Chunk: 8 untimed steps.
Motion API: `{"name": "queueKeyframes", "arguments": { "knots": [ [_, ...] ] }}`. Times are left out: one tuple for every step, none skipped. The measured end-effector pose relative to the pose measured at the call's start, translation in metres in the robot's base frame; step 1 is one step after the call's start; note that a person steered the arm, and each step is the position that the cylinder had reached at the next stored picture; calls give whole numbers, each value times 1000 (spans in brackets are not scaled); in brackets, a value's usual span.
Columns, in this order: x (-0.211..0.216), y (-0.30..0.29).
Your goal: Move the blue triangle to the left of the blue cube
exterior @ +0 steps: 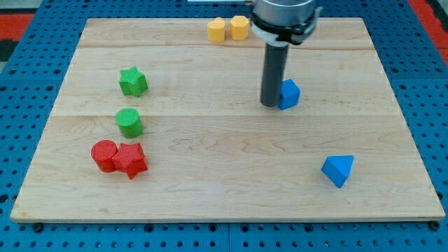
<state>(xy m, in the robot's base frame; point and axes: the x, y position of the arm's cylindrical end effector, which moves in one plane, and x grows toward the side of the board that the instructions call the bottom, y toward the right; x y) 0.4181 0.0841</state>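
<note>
Wooden board point(224, 196) with the arm's rod standing upright, its tip point(270, 105) touching the left face of the blue cube point(289, 93). The rod carries no gripper and holds nothing. The blue triangle point(338, 169) lies well apart, toward the view's bottom right. To do the step well, the tip should probably leave the cube undisturbed, circle to the triangle's right side, and push it leftward past the cube.

Triangle point(338, 170) below-right of cube point(289, 94)
</note>
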Motion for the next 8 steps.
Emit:
{"name": "queueKeyframes", "arguments": {
  "knots": [
    [-13,24],
    [-17,42],
    [51,53],
    [90,98],
    [132,96],
    [146,98],
    [178,123],
    [193,76]
  ]
}}
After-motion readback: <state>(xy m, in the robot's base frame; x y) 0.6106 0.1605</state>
